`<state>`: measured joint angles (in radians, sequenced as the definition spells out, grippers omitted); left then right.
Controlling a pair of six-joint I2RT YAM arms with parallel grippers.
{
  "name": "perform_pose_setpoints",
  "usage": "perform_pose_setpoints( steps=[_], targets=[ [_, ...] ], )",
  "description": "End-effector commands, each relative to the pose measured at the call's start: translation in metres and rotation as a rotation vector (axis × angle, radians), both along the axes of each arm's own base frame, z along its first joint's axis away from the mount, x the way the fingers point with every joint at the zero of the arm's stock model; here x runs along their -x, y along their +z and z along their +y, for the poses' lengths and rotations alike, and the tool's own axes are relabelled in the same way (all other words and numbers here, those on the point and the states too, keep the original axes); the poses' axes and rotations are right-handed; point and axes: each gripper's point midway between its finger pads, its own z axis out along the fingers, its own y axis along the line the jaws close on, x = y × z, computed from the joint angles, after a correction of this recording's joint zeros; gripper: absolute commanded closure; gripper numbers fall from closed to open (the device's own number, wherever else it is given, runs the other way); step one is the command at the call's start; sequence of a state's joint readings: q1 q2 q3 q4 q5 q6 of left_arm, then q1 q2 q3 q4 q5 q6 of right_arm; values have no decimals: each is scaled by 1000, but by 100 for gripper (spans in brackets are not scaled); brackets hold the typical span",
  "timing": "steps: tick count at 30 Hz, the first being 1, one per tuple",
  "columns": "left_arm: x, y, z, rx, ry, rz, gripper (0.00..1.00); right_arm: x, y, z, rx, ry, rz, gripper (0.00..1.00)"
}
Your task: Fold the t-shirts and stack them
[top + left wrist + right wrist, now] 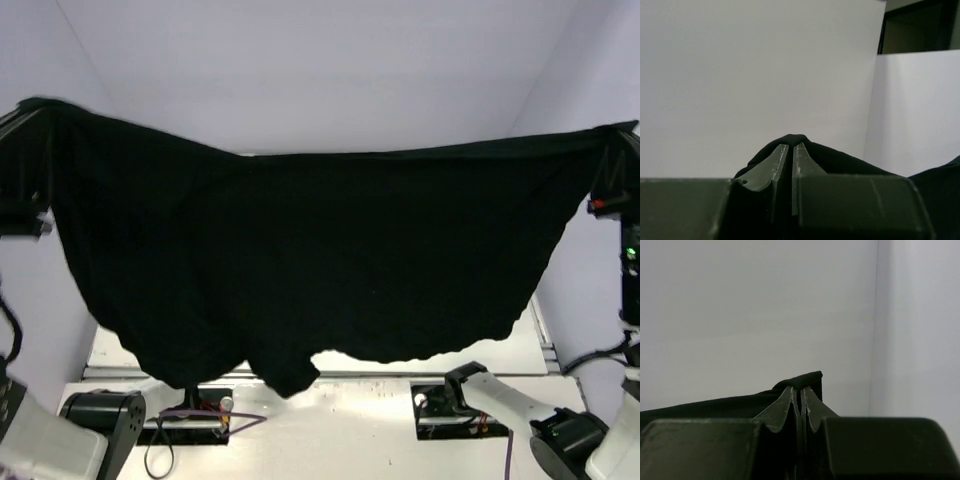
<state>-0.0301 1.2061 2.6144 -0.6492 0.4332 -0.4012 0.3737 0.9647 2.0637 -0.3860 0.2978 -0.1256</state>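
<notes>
Aloft, arms [18, 190] [618, 190] spread wide, jaws clamped on t-shirt [320, 260]

White arm links [500, 395], black joint housings [105, 415], dark olive tapered fingers [781, 162], purple cable [508, 458]

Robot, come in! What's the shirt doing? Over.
Left pincer, right pincer: shut on black t-shirt. Stretched between them, hanging high. Nothing seen blocking.

t-shirt [330, 260]: solid black, no print
left gripper [792, 146]: dark olive-grey fingers
right gripper [800, 389]: dark olive-grey fingers
walls [330, 70]: plain pale lilac-white
table [340, 400]: white
cable [245, 419]: purple
</notes>
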Motion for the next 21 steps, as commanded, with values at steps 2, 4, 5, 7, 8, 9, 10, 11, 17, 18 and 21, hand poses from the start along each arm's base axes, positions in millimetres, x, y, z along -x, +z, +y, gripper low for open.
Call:
perform_pose_setpoints(
  steps=[2,4,5,7,8,9,10,11,17,18,21],
  targets=[
    [-114,-39,4,7,48,179,100,-72,-43,20,-27,-36,138,100],
    [-162,-79,9,8,83,303,100,-101,-81,31,-29,-33,238,100],
    [-183,-98,11,2,104,355,100,-115,-102,37,-19,-33,293,100],
    [-227,-144,17,-11,160,459,100,-144,-151,48,-26,-41,413,100],
    [-241,-162,16,-17,160,494,100,-154,-171,52,-27,-49,461,100],
    [-262,-179,20,-23,196,519,100,-172,-205,58,-9,-63,542,100],
    [-285,-205,23,-33,221,571,100,-187,-227,63,-9,-72,594,100],
    [-304,-229,24,-39,237,620,100,-199,-245,67,-8,-81,636,100],
    [-391,-347,27,-40,309,810,100,-267,-350,74,-7,-103,839,100],
    [-402,-361,28,-38,322,831,100,-277,-362,73,-10,-102,865,100],
    [-433,-397,25,-56,332,879,100,-309,-397,71,-2,-99,935,100]
  ],
)
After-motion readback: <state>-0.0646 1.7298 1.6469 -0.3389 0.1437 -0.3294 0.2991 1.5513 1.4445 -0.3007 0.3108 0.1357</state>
